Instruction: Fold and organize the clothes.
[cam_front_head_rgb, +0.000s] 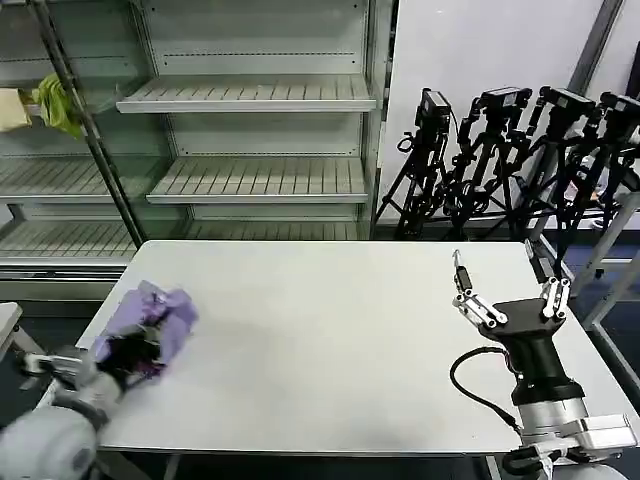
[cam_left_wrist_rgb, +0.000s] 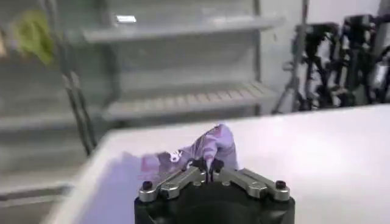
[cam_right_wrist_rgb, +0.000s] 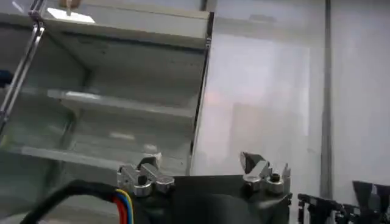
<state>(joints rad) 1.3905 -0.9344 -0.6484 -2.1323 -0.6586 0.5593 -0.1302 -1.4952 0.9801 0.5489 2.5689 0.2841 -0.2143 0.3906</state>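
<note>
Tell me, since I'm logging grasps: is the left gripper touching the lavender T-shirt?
Touching. In the left wrist view the left gripper has its fingers pinched shut on the bunched lavender T-shirt, no gap between them.

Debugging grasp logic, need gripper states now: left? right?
Left gripper: shut on the lavender T-shirt, at the table's left edge.
Right gripper: open, empty, above the table's right side.

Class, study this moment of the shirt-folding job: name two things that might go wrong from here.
1. The lavender T-shirt sits bunched near the table's left edge, so a pull might drag it off.
2. The left pincer is shut on a crumpled wad, so a fold may trap creases; the right pincer hovers open, far away.
</note>
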